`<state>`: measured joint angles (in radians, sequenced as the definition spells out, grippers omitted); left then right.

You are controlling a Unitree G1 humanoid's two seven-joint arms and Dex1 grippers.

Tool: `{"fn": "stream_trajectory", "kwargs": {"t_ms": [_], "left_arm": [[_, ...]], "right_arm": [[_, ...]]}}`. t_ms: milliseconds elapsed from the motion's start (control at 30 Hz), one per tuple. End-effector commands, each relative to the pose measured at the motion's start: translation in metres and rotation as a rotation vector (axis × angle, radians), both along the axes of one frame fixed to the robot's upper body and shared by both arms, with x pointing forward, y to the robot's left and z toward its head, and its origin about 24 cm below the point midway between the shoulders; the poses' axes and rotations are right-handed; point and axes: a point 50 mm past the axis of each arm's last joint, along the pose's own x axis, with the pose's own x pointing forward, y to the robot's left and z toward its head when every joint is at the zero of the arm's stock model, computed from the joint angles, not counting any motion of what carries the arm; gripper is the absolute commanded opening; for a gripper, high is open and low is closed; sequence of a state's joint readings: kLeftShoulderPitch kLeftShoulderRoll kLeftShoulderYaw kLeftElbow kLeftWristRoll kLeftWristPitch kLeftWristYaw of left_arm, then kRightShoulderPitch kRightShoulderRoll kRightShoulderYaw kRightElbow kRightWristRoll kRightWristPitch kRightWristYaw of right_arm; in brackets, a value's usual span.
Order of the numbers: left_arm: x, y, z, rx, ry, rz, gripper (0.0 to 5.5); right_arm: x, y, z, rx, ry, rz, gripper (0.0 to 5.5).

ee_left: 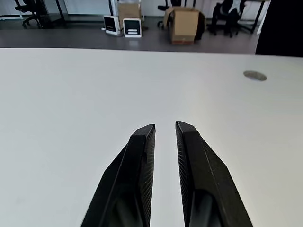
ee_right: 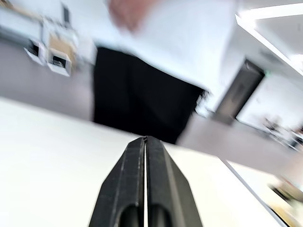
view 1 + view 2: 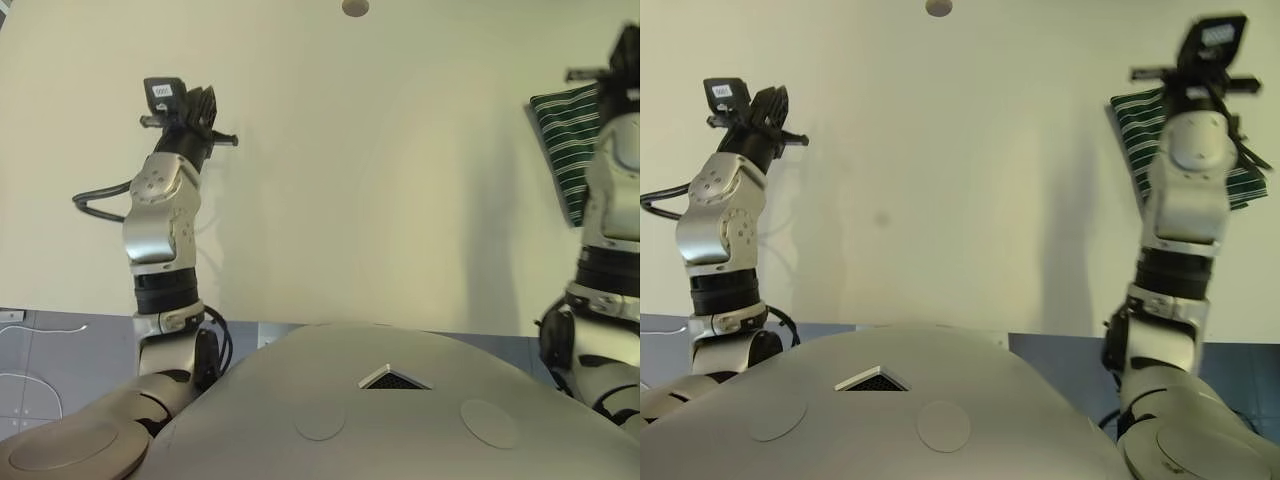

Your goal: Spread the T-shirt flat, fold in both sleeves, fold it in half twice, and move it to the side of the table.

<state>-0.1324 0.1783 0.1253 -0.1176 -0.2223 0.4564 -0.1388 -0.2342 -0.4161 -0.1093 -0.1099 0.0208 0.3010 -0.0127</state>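
Right gripper (image 2: 145, 138) has its 2 fingers pressed together on nothing; left gripper (image 1: 164, 128) hovers with a narrow gap between its fingers. Between them the wide pale table (image 3: 400, 180) leaves ample room. The green striped T-shirt (image 3: 562, 140) lies at the table's right side, seemingly folded, though the right arm hides part. To finish well, press it flat and square, short of the table edge; the grommet (image 3: 355, 7) sits well apart.

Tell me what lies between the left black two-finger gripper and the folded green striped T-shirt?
Only bare cream tabletop, seen in the left eye view between the left gripper and the green striped T-shirt; the small grey disc sits farther back.
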Motion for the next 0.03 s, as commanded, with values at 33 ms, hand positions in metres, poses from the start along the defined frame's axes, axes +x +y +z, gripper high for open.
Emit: {"fn": "stream_trajectory", "kwargs": {"t_ms": [33], "left_arm": [[0.0227, -0.0202, 0.0260, -0.102, -0.164, -0.020, 0.59]], "right_arm": [[0.0055, 0.0378, 0.0118, 0.028, -0.125, 0.074, 0.00]]}}
